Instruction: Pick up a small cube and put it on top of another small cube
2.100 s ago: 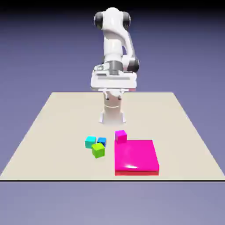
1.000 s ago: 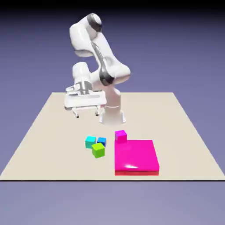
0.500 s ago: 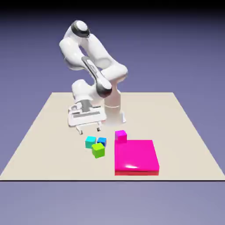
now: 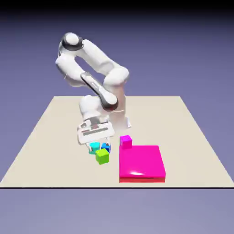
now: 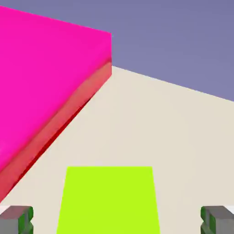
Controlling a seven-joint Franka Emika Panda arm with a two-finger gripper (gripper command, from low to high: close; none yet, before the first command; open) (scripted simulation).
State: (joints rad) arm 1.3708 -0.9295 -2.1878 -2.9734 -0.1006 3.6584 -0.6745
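The gripper [image 4: 97, 145] hangs spread wide just above the lime-green cube [image 4: 102, 156], pinching nothing; the hand view shows that cube centred between the fingertips [image 5: 16, 218]. It sits on the bench [image 4: 50, 137], just beside the cyan cube [image 4: 94, 146]. Grasp, lift and stacking all remain.

Lime-green cube [image 4: 102, 156] resting on table, cyan cube [image 4: 94, 146] close behind, partly hidden
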